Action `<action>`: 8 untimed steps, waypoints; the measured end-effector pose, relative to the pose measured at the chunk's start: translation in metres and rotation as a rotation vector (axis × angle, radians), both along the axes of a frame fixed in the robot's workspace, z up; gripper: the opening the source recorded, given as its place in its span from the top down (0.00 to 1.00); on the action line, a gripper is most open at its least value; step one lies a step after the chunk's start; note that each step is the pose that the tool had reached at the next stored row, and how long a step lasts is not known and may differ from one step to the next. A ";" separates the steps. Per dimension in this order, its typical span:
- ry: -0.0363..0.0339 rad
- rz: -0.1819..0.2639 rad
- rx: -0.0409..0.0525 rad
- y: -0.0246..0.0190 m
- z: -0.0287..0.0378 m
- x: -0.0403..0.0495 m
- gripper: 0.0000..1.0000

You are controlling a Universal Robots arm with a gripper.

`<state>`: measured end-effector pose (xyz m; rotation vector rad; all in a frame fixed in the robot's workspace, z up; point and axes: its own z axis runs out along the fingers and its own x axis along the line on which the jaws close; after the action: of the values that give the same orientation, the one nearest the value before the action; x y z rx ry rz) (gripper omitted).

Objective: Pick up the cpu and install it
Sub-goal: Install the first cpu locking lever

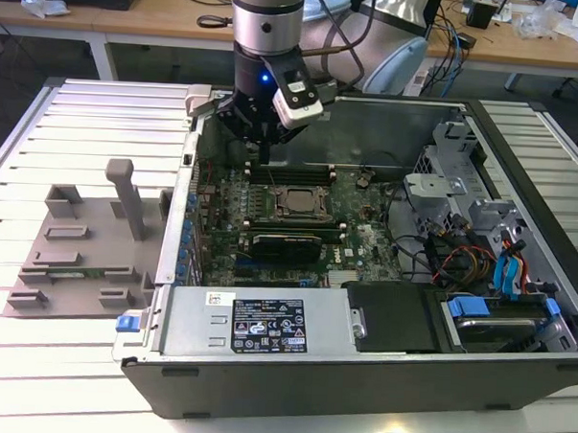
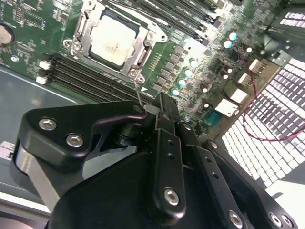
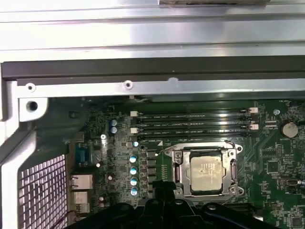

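So I'm hanging over the open computer case (image 1: 513,370), up near its far wall, and there's not a ton of room in here. That wall is a bare metal panel (image 3: 152,43) just beyond the memory slots (image 3: 190,121), the drive cage (image 1: 462,200) with its cable tangle crowds the exterior view's right, and the long grey power supply box (image 1: 256,322) closes off the near edge. Over the motherboard (image 1: 365,244) itself the space straight up is open, so the only free way in or out is vertical. My gripper (image 2: 162,107) has its fingers (image 2: 167,143) pressed together with nothing between them, so clenched and empty-handed. It sits above the memory slots, just beside the socket (image 3: 206,169) and not touching the board as far as I can tell. The cpu (image 2: 113,39) is lying flat in the socket, silvery plate facing up, framed by the metal bracket on all sides. It shows in both wrist views (image 3: 206,169), and in the exterior view it's the pale square (image 1: 296,201) in the middle of the board. It's basically square so there's no real long axis, but its edges run parallel to the memory slots and square with the bracket. A thin wire lever (image 2: 138,93) sticks out from the socket corner toward my fingers.
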<state>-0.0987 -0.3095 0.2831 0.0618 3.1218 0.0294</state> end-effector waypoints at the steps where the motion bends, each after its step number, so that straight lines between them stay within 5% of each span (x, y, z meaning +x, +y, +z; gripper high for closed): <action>1: 0.0000 0.000 0.0001 0.0000 0.0000 -0.0012 0.89; 8: 0.0000 0.000 0.0001 0.0000 -0.0002 -0.0149 0.89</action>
<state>-0.1136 -0.3095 0.2829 0.0617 3.1218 0.0296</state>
